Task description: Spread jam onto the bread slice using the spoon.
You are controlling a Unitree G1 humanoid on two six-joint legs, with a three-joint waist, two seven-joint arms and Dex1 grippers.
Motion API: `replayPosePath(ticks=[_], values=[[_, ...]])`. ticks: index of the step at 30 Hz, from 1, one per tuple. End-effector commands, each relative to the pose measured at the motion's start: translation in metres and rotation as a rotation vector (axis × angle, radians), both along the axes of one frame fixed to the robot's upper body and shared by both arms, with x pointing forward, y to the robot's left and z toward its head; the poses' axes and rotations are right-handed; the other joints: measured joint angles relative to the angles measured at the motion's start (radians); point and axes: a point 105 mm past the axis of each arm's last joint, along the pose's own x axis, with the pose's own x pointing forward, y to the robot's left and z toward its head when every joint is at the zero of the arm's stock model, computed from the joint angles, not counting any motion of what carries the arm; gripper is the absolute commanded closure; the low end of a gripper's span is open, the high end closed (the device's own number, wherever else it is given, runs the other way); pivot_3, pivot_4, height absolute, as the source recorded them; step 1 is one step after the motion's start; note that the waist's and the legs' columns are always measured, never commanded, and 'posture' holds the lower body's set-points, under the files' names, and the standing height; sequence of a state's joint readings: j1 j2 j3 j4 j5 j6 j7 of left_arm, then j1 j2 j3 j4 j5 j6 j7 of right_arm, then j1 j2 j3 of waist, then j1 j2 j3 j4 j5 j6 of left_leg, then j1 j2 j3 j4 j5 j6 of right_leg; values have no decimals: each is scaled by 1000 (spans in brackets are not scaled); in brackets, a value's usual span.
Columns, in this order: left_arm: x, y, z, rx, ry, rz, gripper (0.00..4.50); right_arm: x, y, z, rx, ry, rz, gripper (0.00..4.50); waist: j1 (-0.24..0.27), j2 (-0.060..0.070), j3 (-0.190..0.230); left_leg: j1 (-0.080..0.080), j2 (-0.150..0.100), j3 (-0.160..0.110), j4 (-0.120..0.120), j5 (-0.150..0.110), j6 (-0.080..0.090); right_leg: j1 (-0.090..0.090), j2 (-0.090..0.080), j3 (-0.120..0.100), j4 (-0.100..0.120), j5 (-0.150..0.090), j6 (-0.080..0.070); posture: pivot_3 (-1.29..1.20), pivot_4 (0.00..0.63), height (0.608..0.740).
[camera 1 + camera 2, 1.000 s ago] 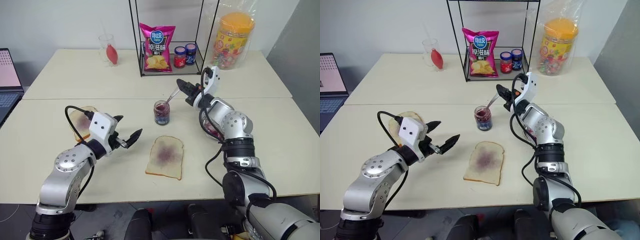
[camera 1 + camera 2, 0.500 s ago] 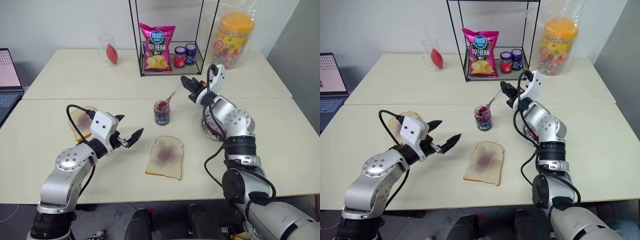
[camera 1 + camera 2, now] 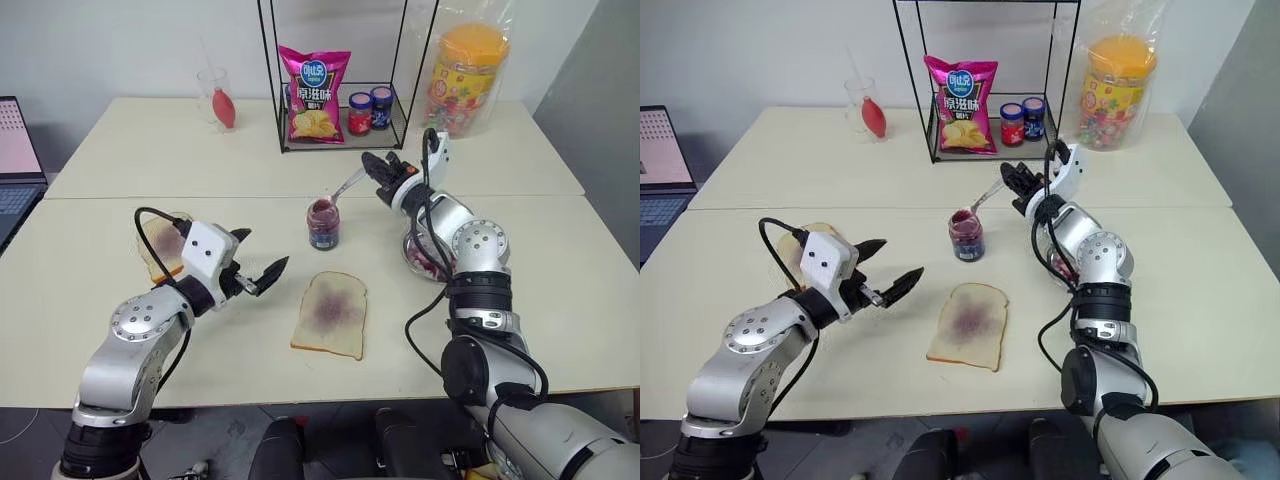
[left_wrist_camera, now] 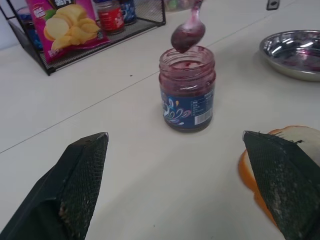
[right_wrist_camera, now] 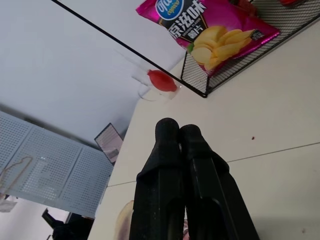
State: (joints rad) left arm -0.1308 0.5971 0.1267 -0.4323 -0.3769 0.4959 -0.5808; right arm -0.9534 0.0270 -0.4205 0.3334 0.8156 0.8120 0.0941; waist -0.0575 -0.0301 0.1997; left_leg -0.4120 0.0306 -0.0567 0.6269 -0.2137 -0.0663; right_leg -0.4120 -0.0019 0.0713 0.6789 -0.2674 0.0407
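The open glass jar of jam [image 3: 323, 226] stands mid-table. My right gripper [image 3: 380, 168] is shut on the handle of the spoon [image 3: 349, 185], which slants down to the left. The spoon's bowl [image 4: 188, 35] carries dark jam and hangs just above the jar's mouth [image 4: 187, 54]. In front of the jar the bread slice [image 3: 331, 313] lies flat with a purple smear in its middle. My left gripper [image 3: 261, 252] hovers open and empty left of the slice, pointing towards the jar. The right wrist view has the two fingers [image 5: 170, 150] pressed together.
A second slice with a golden crust [image 3: 163, 245] lies behind the left hand. A steel dish [image 4: 295, 52] smeared with jam sits right of the jar, under the right arm. The wire rack [image 3: 398, 60] at the back holds a chips bag [image 3: 313, 95] and two lidded jars [image 3: 369, 111].
My right gripper has turned slightly, drawing the spoon's bowl up out of the jar to just above its mouth. The left arm has stayed put.
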Motion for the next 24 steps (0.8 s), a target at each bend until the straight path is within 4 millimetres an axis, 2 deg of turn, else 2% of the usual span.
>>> replayPosePath(ticks=[1, 7, 11, 16, 20, 24], values=[[-18, -2, 14, 12, -24, -90, 0, -22, 0, 40, 45, -137, 73, 4458, 0, 0, 0, -1, 0, 0, 0, 0, 0, -1, 0, 0, 0, 0, 0, 0, 150, 740], [-32, 7, 7, 58, 17, -120, 0, -63, 6, 47, 26, -210, 204, 4458, 0, 0, 0, -5, 0, 0, -1, 0, 0, -6, 0, 0, 1, 0, 0, 0, 150, 740], [-48, 7, -5, 97, 66, -163, 0, -88, 11, 34, -35, -225, 274, 4458, -1, 0, 0, -6, 0, 0, -1, 0, 0, -7, 0, 0, 1, 0, 0, 0, 150, 740], [-73, 11, -33, 204, 128, -228, 0, -104, 10, 9, -114, -219, 297, 4458, -2, 0, 0, -6, 1, 1, -1, 0, 0, -7, 0, 1, 0, -3, 3, 0, 150, 740], [-82, 15, -46, 239, 142, -246, 0, -110, 15, -8, -193, -229, 311, 4458, -2, 0, 0, -6, 1, 1, -1, 0, 0, -8, 0, 1, 1, -4, 3, 0, 150, 740], [-85, 15, -51, 236, 144, -248, 0, -112, 22, -27, -255, -231, 328, 4458, -2, 0, 0, -5, 1, 2, -1, 0, 0, -7, 0, 1, 1, -6, -1, 0, 150, 740]])
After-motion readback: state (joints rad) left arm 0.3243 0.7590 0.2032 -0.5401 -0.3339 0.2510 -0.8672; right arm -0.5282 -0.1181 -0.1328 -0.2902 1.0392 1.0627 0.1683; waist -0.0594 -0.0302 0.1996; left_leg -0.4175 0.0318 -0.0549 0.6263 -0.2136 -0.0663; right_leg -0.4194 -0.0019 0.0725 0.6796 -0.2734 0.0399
